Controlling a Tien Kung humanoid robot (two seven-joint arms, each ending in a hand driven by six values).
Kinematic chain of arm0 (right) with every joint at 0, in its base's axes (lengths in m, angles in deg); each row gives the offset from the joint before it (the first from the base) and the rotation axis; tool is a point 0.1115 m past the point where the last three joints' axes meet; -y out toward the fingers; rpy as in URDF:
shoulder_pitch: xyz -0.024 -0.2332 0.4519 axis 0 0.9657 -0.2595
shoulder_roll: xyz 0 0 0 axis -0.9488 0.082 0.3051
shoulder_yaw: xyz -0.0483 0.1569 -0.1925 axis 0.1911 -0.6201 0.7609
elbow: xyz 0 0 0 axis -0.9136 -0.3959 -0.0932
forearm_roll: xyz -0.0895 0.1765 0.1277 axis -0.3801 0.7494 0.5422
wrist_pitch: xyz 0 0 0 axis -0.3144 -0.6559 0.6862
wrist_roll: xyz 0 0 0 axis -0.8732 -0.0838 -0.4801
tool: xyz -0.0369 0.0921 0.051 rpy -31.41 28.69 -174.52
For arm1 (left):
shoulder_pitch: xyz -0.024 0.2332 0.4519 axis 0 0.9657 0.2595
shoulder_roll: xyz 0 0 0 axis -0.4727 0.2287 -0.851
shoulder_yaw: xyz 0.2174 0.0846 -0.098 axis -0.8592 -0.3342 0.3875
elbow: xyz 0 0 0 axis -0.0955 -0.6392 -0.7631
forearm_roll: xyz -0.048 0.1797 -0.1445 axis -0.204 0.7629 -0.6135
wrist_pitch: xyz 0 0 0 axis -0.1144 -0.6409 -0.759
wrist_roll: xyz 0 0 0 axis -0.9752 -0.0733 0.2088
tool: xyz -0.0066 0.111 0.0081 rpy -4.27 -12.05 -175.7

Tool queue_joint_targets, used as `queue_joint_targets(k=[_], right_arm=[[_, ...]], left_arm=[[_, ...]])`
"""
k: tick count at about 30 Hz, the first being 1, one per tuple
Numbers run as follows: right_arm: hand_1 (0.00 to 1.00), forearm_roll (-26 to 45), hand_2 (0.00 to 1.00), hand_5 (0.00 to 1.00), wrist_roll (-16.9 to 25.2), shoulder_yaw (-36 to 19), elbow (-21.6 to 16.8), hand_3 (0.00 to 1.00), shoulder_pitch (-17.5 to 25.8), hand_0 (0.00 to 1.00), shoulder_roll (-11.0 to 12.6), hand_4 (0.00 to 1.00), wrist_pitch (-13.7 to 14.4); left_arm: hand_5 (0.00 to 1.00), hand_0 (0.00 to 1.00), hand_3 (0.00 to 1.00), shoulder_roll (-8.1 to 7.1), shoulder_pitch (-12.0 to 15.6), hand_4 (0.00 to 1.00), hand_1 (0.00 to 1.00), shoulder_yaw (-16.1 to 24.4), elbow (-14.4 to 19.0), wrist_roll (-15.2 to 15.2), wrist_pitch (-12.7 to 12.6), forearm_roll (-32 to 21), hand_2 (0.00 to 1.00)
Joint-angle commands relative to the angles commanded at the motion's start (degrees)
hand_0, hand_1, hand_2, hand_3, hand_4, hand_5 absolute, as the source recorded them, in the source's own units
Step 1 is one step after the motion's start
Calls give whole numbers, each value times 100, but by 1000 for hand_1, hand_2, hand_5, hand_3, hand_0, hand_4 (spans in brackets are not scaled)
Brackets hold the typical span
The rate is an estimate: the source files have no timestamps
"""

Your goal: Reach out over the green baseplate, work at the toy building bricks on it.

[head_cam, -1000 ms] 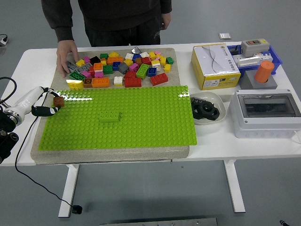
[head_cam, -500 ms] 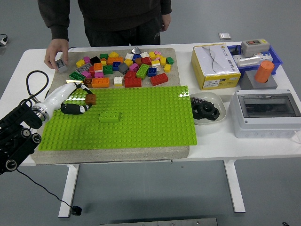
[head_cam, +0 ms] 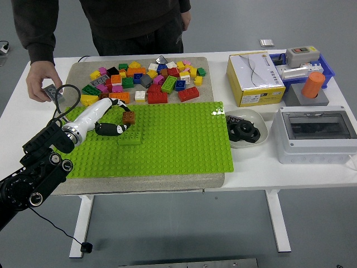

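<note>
The green baseplate (head_cam: 167, 145) lies on a grey mat in the middle of the table. A green brick (head_cam: 130, 137) is stuck on its left half. My left hand (head_cam: 120, 123) reaches in from the lower left and is shut on a brown brick (head_cam: 129, 117), held just above and behind the green brick. A heap of loose coloured bricks (head_cam: 148, 81) lies on the mat behind the plate. A person stands at the far side; one hand (head_cam: 43, 88) holds a grey brick (head_cam: 54, 92) over the table's left end. My right arm is out of sight.
A yellow box (head_cam: 254, 78) stands at the back right, with a blue tray and an orange cylinder (head_cam: 313, 85) to the right of it. A white bowl (head_cam: 245, 128) with a black object and a grey electrical enclosure (head_cam: 315, 134) sit right of the plate. A black cable loops by my left arm.
My left hand has carried the brown brick rightward from the plate's left edge to just over the green brick. The person's hand has drawn back to the left with a grey brick.
</note>
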Motion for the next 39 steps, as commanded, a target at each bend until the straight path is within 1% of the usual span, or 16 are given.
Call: queue_joint_targets(k=[8, 9, 16, 24, 39], right_arm=[[601, -4, 729, 822, 1, -36, 0, 714, 23, 684, 20, 737, 4], [599, -12, 729, 822, -2, -45, 0, 714, 26, 686, 22, 738, 4], [594, -49, 728, 822, -11, -88, 0, 714, 46, 686, 29, 739, 6], [591, -56, 728, 823, -14, -93, 0, 714, 61, 685, 19, 739, 7], [594, -53, 727, 820, -11, -77, 0, 715, 64, 686, 4, 741, 9]], left_arm=[[147, 857, 566, -53, 183, 665, 938, 117, 242, 371, 186, 160, 897], [132, 856, 564, -59, 196, 666, 938, 137, 273, 406, 204, 176, 897], [124, 854, 565, -67, 292, 661, 936, 239, 457, 642, 319, 240, 900], [113, 852, 566, 36, 373, 658, 936, 254, 511, 661, 316, 207, 900], [91, 850, 570, 194, 364, 643, 932, 234, 393, 602, 253, 167, 901]])
